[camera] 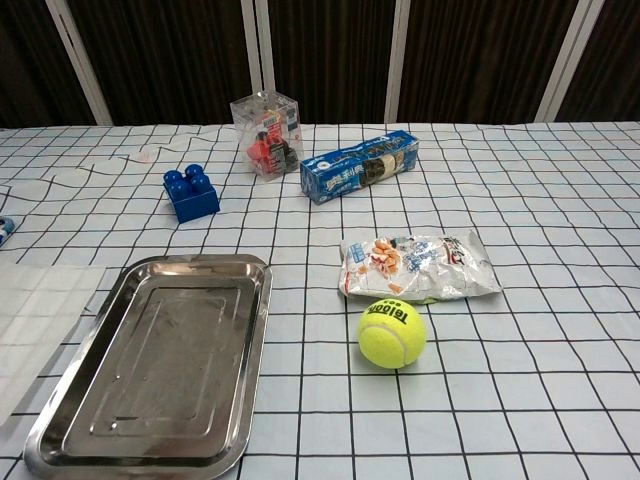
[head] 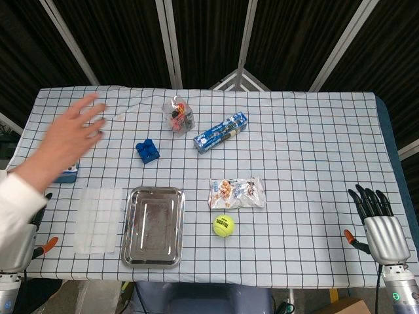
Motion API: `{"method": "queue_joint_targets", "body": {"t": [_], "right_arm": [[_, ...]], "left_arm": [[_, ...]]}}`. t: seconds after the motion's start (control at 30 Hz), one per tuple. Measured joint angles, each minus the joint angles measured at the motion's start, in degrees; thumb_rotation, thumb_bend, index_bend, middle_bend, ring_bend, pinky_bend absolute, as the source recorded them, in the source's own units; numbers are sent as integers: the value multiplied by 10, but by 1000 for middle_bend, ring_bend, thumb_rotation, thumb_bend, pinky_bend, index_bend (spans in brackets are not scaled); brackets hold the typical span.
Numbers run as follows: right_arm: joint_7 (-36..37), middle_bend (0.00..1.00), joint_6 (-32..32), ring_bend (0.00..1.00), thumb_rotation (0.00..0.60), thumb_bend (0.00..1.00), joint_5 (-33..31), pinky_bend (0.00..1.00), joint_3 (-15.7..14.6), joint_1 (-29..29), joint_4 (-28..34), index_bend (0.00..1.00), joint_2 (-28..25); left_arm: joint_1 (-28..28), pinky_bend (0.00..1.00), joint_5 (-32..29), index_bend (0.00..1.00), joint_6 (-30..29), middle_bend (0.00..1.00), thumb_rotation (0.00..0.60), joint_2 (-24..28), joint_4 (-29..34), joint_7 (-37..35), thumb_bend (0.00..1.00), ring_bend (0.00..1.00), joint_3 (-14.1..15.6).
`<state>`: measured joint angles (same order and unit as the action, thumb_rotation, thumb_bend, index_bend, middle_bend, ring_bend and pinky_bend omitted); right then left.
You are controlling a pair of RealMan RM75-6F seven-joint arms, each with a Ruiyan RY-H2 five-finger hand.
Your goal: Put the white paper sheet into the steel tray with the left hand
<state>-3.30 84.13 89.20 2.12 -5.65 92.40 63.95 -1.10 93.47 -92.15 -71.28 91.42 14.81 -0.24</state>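
The white, slightly see-through paper sheet [head: 98, 220] [camera: 35, 318] lies flat on the checked cloth, just left of the steel tray [head: 154, 252] [camera: 160, 440]. The tray holds nothing. My left hand [head: 23, 245] hovers at the table's near left corner, left of the sheet and apart from it. A person's white sleeve partly covers it; its thumb sticks out and it holds nothing. My right hand [head: 378, 222] hovers at the near right edge with its fingers stretched out, holding nothing. Neither hand shows in the chest view.
A person's arm and hand [head: 65, 140] reach over the table's left side, above a small blue-and-white object [head: 67, 174]. Behind the tray are a blue block [head: 147, 151], a clear box [head: 178, 114] and a blue packet [head: 220, 131]. A snack bag [head: 237, 193] and tennis ball [head: 223, 226] lie right of it.
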Motion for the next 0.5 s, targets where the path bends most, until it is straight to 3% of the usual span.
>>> {"method": "queue_joint_targets", "body": {"t": [0.5], "right_arm": [[0,0,3,0,600,313,4,0,-2,1,0,0,-1]], "left_arm": [[0,0,3,0,3,0,600,0,-1,8,72,0,3]]}}
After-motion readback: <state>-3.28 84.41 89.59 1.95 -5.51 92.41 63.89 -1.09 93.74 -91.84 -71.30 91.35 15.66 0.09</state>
